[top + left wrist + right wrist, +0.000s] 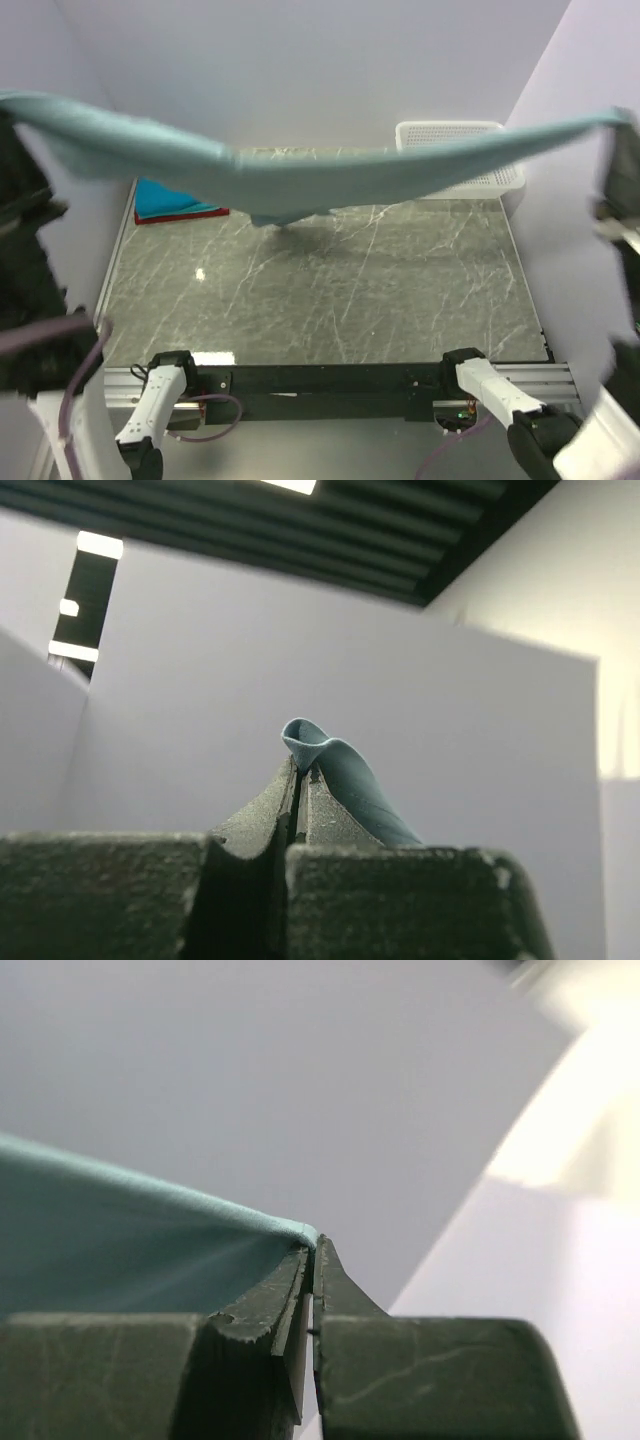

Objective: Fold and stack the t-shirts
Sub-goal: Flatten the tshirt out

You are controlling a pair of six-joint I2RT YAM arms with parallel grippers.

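Grey-blue tee [330,180] is held stretched above desk [330,290], sagging mid-span; L jaws & R jaws are clamped on its ends.

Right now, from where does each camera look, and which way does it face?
Top external: above and behind, looking down on the table; both arm bases show.
Left wrist: faces up at wall and ceiling; left gripper shut on the t-shirt.
Right wrist: faces a wall; right gripper shut too.
Shared: that t-shirt.

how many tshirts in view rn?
3. One grey-blue t-shirt held aloft by left gripper and right gripper; folded blue one on a red one, back left. Others may hide in that stack.
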